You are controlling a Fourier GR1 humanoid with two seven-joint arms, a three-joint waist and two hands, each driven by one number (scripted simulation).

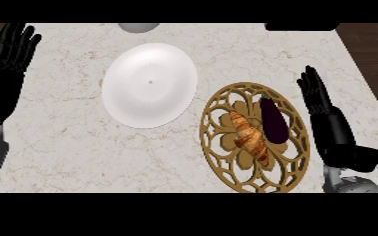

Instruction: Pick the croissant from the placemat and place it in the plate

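Lying untouched on the placemat (221, 125), the croissant (249, 136) sits lengthwise near the mat's middle, long axis running from upper left to lower right. A dark purple eggplant (273, 120) lies just beside it on its right, the two nearly parallel, possibly touching at the upper end; cannot tell for certain.

Placemat: round, gold, openwork lattice, on the marble desk (74, 145). White plate (150, 85) sits up and to the left of it, near the mat's edge, nothing on it.

Right robot hand (317, 97): just right of the placemat, fingers straight and pointing up the view, holding nothing. Left robot hand (16, 47): resting at the left edge, fingers up and spread, holding nothing.

Task status, judged: pick not yet begun.

Risks, judged:
- The eggplant lies between the right robot hand and the croissant. A sideways approach would likely nudge it or close the fingers on it instead; coming from above looks safer.
- Narrow gap between the two items: fingers wrapping the croissant's right flank may catch the eggplant and roll it off the mat.
- Lattice holes could snag fingertips on a low scoop, dragging the mat toward the plate.
- An off-centre grasp on the long, tapered croissant might let it pivot during the carry.
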